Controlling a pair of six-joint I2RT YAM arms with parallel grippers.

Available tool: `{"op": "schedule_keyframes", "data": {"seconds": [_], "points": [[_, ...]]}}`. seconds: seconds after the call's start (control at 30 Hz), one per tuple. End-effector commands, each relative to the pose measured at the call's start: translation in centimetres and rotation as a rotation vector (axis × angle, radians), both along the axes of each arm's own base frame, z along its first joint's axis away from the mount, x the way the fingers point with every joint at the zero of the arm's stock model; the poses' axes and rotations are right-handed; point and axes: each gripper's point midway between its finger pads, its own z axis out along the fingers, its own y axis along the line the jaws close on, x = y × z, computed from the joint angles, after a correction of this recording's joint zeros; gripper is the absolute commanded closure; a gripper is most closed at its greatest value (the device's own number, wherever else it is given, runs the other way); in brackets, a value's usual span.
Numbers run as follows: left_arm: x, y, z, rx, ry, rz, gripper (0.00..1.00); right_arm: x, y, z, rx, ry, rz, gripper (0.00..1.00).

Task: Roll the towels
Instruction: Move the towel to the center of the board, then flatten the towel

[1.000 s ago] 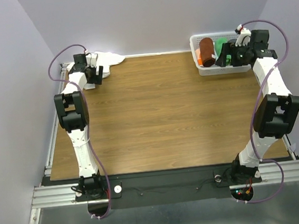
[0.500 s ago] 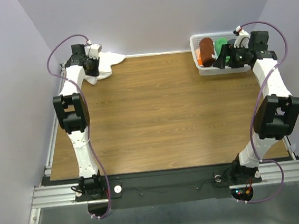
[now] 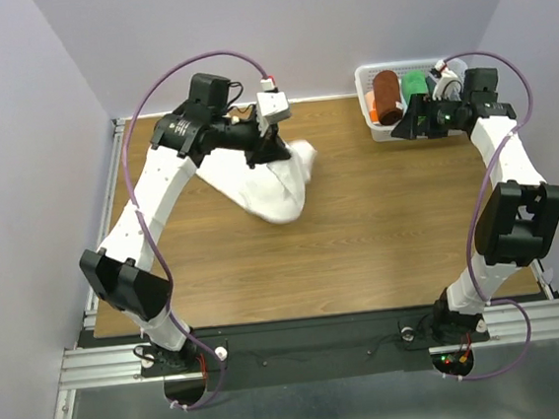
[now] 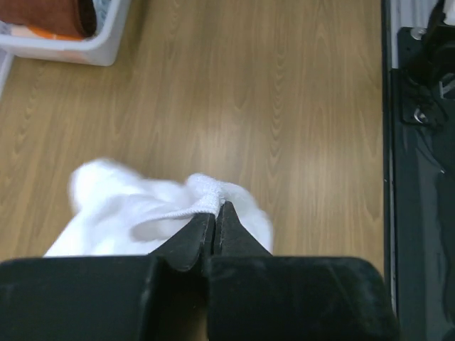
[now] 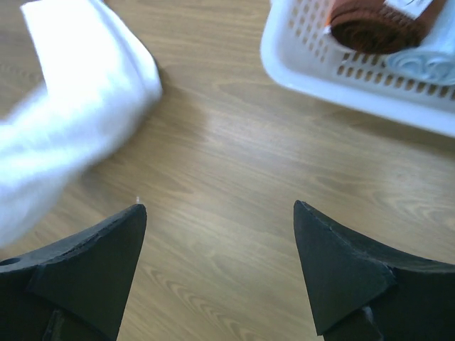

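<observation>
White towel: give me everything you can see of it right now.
The white towel is plain soft cloth, crumpled and unrolled, with no visible pattern. The left gripper is shut on a bunched fold at one edge, holding that end up. The rest drapes loosely down over the wooden table, left of centre toward the far side. Whether the lower end rests on the wood is unclear. It looks blurred in the right wrist view. Nothing else touches it.

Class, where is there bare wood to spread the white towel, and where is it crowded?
Bare: the table nearer than the white towel, and the strip between it and the basket. Crowded: the far right corner by the basket.
</observation>
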Motion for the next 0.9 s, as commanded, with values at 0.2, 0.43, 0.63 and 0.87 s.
{"op": "schedule_keyframes", "data": {"seconds": [0.2, 0.43, 0.63, 0.87], "points": [[-7.1, 5.7, -13.5, 0.252, 0.311, -0.185, 0.89, -3.2, 4.3, -0.3, 0.015, 0.009, 0.180, 0.15], [-13.6, 4.1, -16.2, 0.320, 0.261, -0.358, 0.94, -5.1, 8.3, -4.5, -0.004, 0.114, 0.284, 0.23], [-19.4, 6.9, -21.4, 0.539, 0.217, -0.509, 0.97, -4.6, 10.5, -7.5, -0.092, 0.148, 0.348, 0.24], [-20.9, 8.5, -23.0, 0.640, 0.159, -0.528, 1.00, -2.6, 15.4, -13.6, -0.178, 0.230, 0.452, 0.42]]}}
